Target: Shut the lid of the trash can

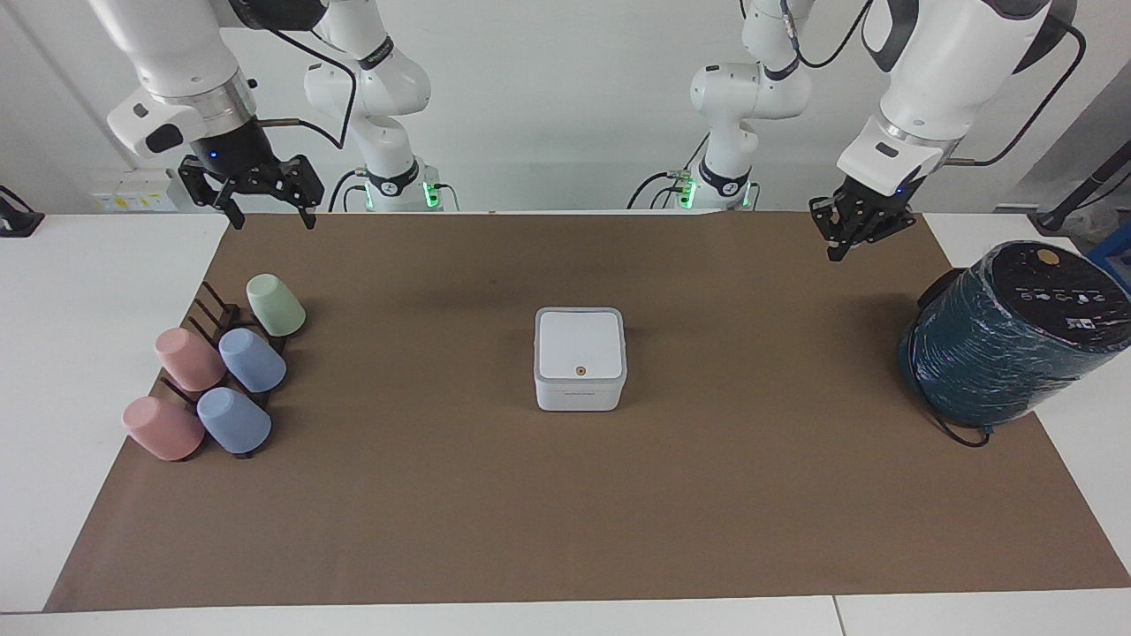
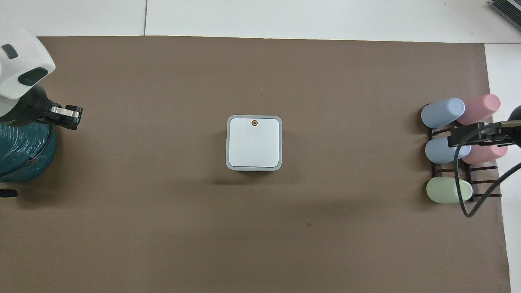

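The small white trash can [image 1: 579, 393] stands in the middle of the brown mat; it also shows in the overhead view [image 2: 254, 167]. Its white lid [image 1: 580, 343] lies flat on it, closed, orange dot up, as the overhead view [image 2: 254, 142] shows too. My left gripper [image 1: 837, 250] is shut and empty, raised over the mat's edge toward the left arm's end, well away from the can; the overhead view [image 2: 74, 118] shows it beside the teal cylinder. My right gripper [image 1: 270, 215] waits open and empty, high over the mat's corner near the cup rack [image 2: 477, 136].
A large dark teal wrapped cylinder [image 1: 1007, 336] stands at the left arm's end of the table [image 2: 20, 150]. A dark rack with several pastel cups [image 1: 221, 380] lies at the right arm's end [image 2: 452, 150].
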### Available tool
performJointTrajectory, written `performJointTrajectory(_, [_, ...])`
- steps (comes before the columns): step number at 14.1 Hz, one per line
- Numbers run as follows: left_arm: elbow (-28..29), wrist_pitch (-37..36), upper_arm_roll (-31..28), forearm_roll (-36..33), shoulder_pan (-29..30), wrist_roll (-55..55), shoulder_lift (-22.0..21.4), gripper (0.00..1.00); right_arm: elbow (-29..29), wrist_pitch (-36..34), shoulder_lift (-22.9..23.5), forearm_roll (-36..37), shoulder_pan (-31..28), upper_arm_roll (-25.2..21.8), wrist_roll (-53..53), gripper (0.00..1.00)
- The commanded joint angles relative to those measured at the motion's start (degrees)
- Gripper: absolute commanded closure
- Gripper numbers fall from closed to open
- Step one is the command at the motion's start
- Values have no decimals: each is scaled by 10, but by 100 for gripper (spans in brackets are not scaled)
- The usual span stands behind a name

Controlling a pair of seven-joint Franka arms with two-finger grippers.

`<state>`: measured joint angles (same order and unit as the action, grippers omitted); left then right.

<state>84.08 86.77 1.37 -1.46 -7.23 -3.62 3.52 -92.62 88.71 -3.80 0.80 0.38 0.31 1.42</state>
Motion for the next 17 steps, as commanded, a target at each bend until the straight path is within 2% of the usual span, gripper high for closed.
performJointTrajectory(1, [13, -10, 5, -11, 44, -75, -17, 100, -5, -5, -7, -11, -4, 3, 7, 0])
performJointTrajectory(3, [12, -6, 5, -10, 50, -84, -18, 100, -5, -5, -8, -11, -4, 3, 7, 0])
performJointTrajectory(4, [10, -5, 5, -9, 50, -80, -18, 96, -5, -5, -7, -11, -4, 3, 6, 0])
performJointTrajectory(5, [10, -4, 5, -7, 50, -77, -18, 84, -5, -5, -7, -11, -4, 3, 6, 0])
performJointTrajectory(7, [8, -2, 3, -2, 50, -68, -19, 35, -5, -5, -7, -11, -4, 3, 6, 0])
performJointTrajectory(8, [9, 0, 3, 1, 50, -52, -19, 0, -5, -5, -7, -11, -4, 3, 6, 0])
performJointTrajectory(10, [9, 1, 3, 4, 51, -20, -22, 0, -5, -5, -7, -11, -4, 3, 7, 0])
performJointTrajectory(17, [12, -3, 2, 4, 73, -27, -26, 0, -5, -5, -7, -11, -4, 3, 7, 0])
